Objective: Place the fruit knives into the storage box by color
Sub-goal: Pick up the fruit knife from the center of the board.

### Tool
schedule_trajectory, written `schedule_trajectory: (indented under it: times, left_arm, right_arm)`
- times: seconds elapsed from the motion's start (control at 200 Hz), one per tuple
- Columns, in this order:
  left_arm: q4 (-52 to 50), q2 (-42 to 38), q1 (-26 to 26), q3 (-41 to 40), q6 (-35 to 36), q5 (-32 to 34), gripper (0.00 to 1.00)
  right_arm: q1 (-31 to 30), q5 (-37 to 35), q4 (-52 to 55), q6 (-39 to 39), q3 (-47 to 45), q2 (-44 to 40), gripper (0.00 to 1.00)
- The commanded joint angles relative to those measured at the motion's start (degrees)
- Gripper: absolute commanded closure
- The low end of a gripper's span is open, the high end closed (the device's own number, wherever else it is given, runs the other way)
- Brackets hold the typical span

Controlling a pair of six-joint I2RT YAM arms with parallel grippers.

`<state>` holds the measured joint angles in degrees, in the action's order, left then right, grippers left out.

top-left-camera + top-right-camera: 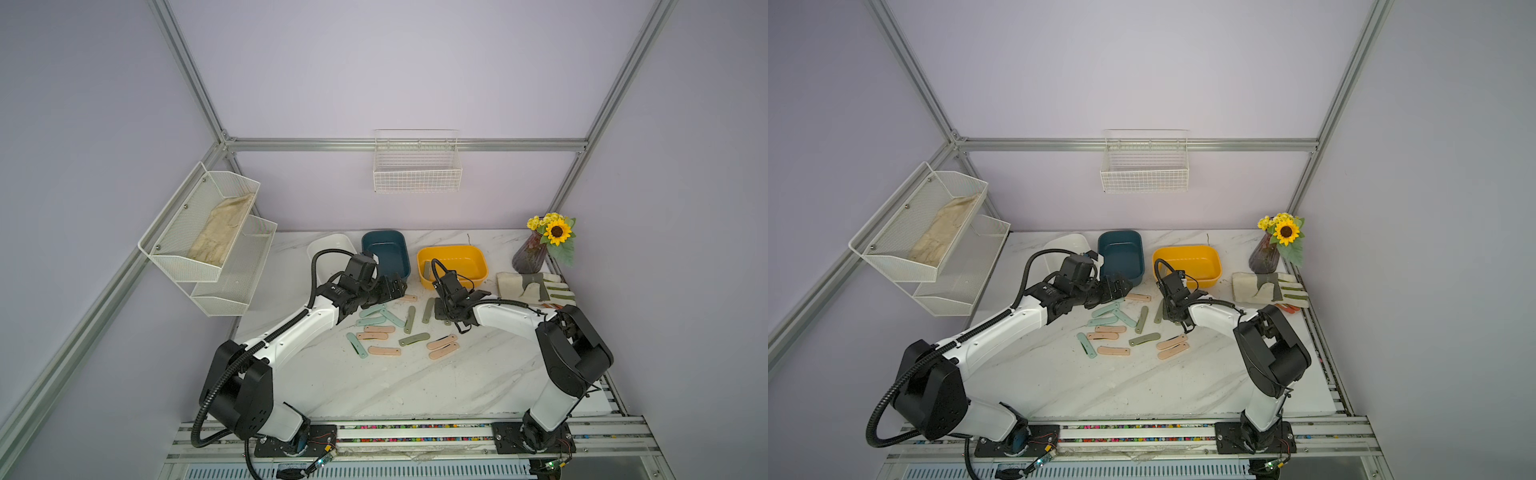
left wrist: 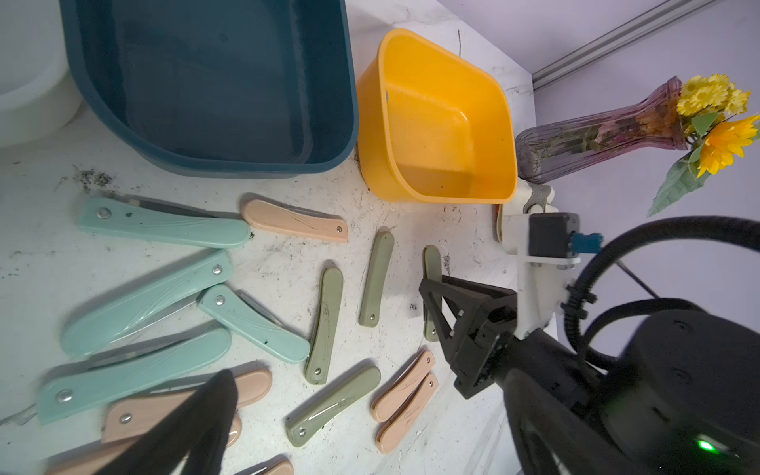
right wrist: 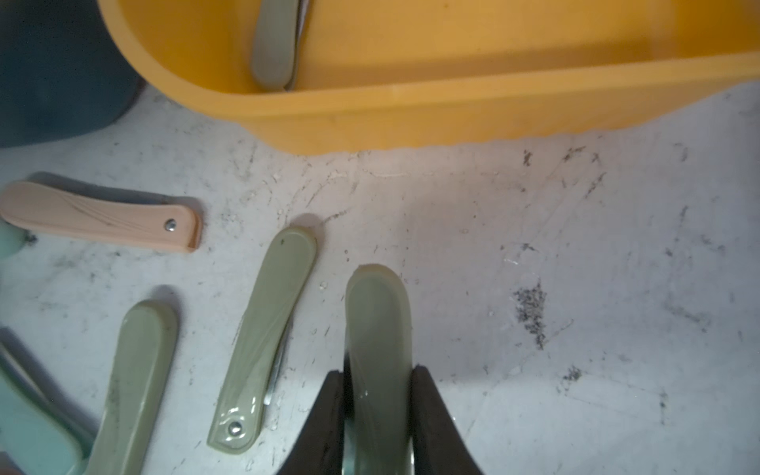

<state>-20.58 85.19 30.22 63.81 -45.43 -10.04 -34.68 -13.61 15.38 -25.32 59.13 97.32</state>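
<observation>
Pinching an olive-green knife [image 3: 376, 320] across its width, right hand [image 3: 377, 372] sits near yellow box [image 3: 370, 103]; long axis points at it.

Left end effector [image 1: 395, 288] wide, right [image 3: 377, 371] tight

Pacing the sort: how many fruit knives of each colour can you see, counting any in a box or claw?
Mint green knives: 5
Peach pink knives: 6
Olive knives: 5, one in the yellow storage box, one in the right claw
Total: 16 visible
</observation>
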Motion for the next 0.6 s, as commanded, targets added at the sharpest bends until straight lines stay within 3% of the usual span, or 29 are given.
schedule_trajectory:
  times: [0.0, 0.35, 0.595]
  left_arm:
    - [1.5, 0.9, 0.5, 3.1, 0.0, -0.8, 0.00]
    - [1.5, 5.0, 1.2, 8.5, -0.4, -1.4, 0.00]
    - [-0.3, 8.3, 1.2, 13.4, 2.0, -1.7, 0.00]
  right_arm:
    - [0.5, 1.6, 0.4, 0.1, -1.5, -3.5, 0.74]
    - [2.1, 6.6, 2.7, 1.3, 1.0, -11.0, 0.74]
    - [5.4, 8.3, 2.4, 3.9, 10.7, -5.5, 0.73]
